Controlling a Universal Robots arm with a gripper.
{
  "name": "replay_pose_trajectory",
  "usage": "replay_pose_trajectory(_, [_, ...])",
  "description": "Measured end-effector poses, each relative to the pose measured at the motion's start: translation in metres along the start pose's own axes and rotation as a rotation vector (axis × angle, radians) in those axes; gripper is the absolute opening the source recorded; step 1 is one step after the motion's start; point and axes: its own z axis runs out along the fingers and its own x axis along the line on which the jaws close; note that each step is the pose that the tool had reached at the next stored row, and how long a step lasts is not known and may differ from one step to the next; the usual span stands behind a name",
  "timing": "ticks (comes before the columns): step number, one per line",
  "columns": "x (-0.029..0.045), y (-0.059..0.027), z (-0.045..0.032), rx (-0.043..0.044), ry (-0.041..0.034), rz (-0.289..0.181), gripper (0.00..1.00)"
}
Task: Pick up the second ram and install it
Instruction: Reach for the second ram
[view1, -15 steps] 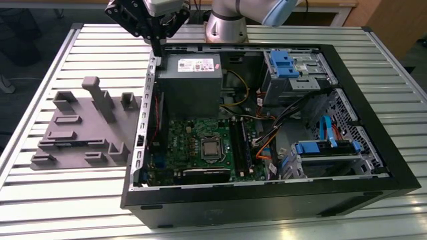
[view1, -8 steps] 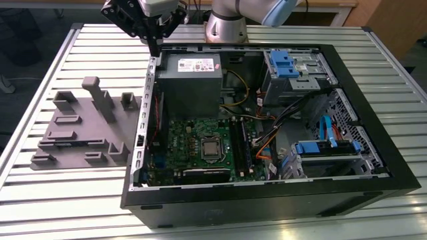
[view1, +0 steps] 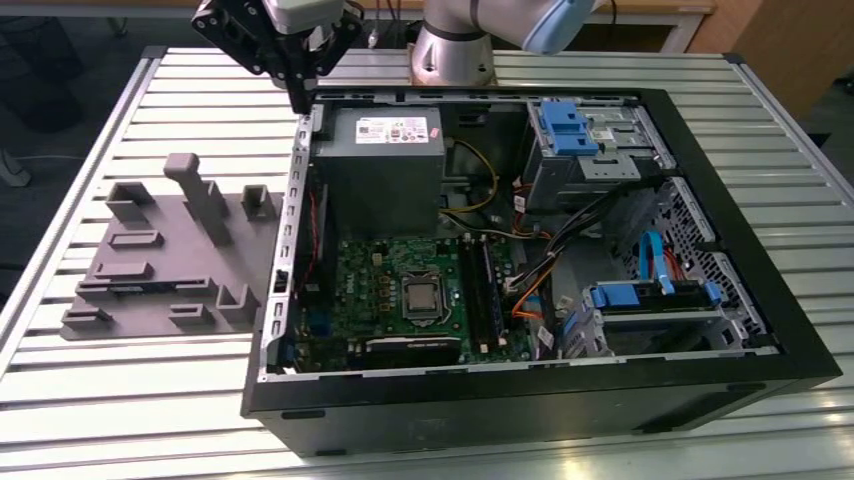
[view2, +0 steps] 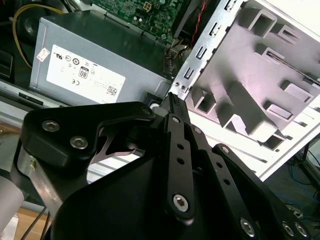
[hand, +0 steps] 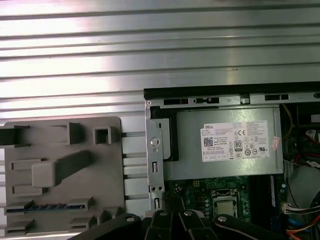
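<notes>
A slatted metal table (view1: 134, 100) carries everything here. On it lies an open black case (view1: 534, 400), its side off and its insides facing up. The arm (view1: 454, 45) rises at the table's far edge, behind the case.

Just beside the case, toward the exterior view's left, sits 1 grey tray (view1: 147, 270) with raised blocks and narrow slots. Inside the case, a grey power supply (view1: 380, 170) fills the far corner on the tray's side. The green motherboard (view1: 360, 290) lies nearer than that, with the processor (view1: 420, 297) in its middle and black memory slots (view1: 481, 295) running beside it. I cannot tell what sits in those slots.

The gripper (view1: 300, 100) hangs above the far corner of the case, over the metal rim next to the power supply. In the second wrist view its 2 black fingers (view2: 175, 130) are pressed together at the tip, and nothing shows between them.

The ram (hand: 47, 206) lies in a long slot of the tray, a thin blue strip in the first wrist view. It is on the tray's nearer half, well apart from the gripper.
</notes>
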Motion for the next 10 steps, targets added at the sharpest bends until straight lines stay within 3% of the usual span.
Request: replay_pose_trajectory(10, [0.0092, -0.0007, 0.0002, -0.0001, -0.0001, 0.000, 0.11])
